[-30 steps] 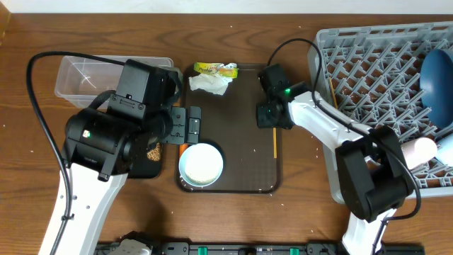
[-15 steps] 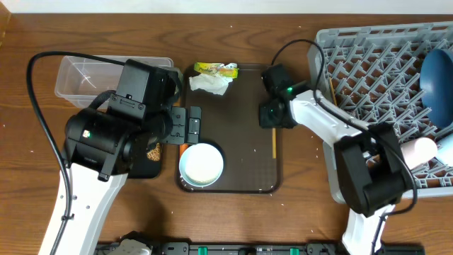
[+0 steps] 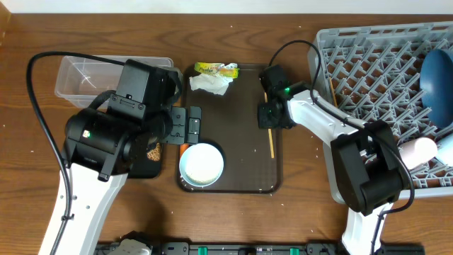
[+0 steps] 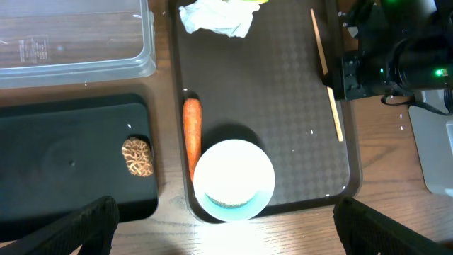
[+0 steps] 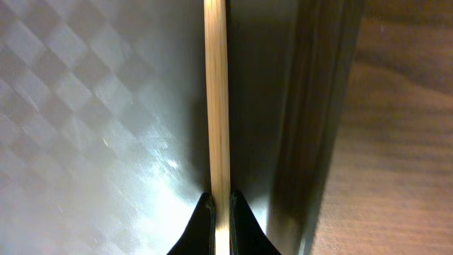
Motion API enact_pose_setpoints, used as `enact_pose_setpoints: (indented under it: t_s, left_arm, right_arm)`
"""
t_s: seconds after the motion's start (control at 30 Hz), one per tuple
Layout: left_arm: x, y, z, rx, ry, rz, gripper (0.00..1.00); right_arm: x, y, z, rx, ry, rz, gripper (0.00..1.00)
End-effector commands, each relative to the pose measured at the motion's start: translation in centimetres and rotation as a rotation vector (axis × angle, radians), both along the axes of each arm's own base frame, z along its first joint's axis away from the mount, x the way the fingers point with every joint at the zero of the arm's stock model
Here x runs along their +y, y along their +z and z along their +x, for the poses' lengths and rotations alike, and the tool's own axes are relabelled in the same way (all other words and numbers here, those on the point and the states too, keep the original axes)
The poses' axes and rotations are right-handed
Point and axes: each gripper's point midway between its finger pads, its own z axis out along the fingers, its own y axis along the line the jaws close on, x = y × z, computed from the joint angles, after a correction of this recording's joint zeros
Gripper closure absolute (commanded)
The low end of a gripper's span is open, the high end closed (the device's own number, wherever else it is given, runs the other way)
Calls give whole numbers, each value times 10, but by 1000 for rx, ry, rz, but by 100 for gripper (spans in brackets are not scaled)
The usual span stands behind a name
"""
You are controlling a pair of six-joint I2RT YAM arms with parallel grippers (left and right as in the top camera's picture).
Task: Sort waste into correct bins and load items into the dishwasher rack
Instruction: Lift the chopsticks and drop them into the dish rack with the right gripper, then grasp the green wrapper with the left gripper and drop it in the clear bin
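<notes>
**Item: wooden chopstick** (image 5: 216, 92). It lies flat on the dark-brown serving tray (image 3: 241, 142), lengthwise along the tray's right rim and just inside it.

**Holder: right gripper** (image 5: 221, 219). It is narrowed to a pinch on the stick near its middle, fingertips down on the tray floor. The grip is low and mid-stick, probably because the stick is thin and the rim crowds it.

**Left gripper** (image 3: 187, 125). It is spread wide and empty, above the tray's left edge, over the white bowl (image 3: 201, 163) and the carrot piece (image 4: 192, 134).

**Other stock, relative to the tray:**
- On the far end: crumpled napkin (image 3: 209, 83) and green-yellow wrapper (image 3: 216, 69).
- Left of it: black tray (image 4: 56, 142) holding a brown food lump (image 4: 137, 156).
- Beyond the black tray: clear tub (image 3: 78, 74), which looks empty.
- Right of it: grey rack (image 3: 368, 64) carrying the dark-blue plate (image 3: 439, 78).

**Surface.** The tray floor has a glossy checkered embossing, and the table (image 3: 283, 227) is dark wood grain.

**Room.** Only a pale strip shows past the table's far edge.
</notes>
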Motion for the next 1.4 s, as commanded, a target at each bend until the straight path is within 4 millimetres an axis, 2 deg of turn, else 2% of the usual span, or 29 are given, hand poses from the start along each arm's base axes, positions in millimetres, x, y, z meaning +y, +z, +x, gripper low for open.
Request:
enact_pose_setpoints:
  t_s: [0.0,0.1,0.2,0.23,0.3,0.4,0.5,0.6,0.67,0.8,0.93,1.0,1.07,1.1,1.17,1.27,1.37]
  left_arm:
    - [3,3,2,-12,13,9,2]
    - [3,3,2,-12,13,9,2]
    - [3,3,2,-12,13,9,2]
    - [3,3,2,-12,13,9,2]
    - [3,3,2,-12,13,9,2]
    - [3,3,3,-16,13,7,2]
    - [3,4,3,-18,13,7,2]
    - [3,4,4,-19,13,6,2]
    - [3,4,4,-20,13,5,2]
    - [0,4,3,-18,6,-6,2]
    - [-4,4,2,-10,-7,-25,2]
    - [-5,4,5,-13,-7,-26,2]
    - [-7,3,8,-15,-8,-29,2]
    - [-8,2,11,-16,-11,-31,2]
    - [-12,-1,18,-15,-14,-33,2]
    - [-18,-9,31,-8,-21,-33,2]
    - [-26,-26,51,9,-61,-2,2]
  right_arm:
    - [5,57,16,-126,73,20,99]
    - [-3,112,19,-228,95,47,99]
    - [-24,160,20,-336,101,60,99]
    - [-38,177,19,-372,94,56,99]
    - [-63,197,18,-411,74,40,99]
    - [-114,213,14,-431,12,-8,99]
    - [-151,209,10,-398,0,-34,99]
    - [-162,192,8,-351,22,4,99]
    - [-170,172,7,-297,24,-21,99]
    - [-175,136,9,-200,20,-43,99]
    - [-170,116,10,-143,28,-20,99]
    - [-168,115,11,-144,31,-12,97]
    - [-170,119,12,-157,29,-23,64]
    - [-171,122,12,-164,27,-29,56]
    - [-171,131,12,-187,25,-32,49]
    - [-168,153,11,-244,6,-7,47]
    - [-164,183,7,-326,-21,25,46]
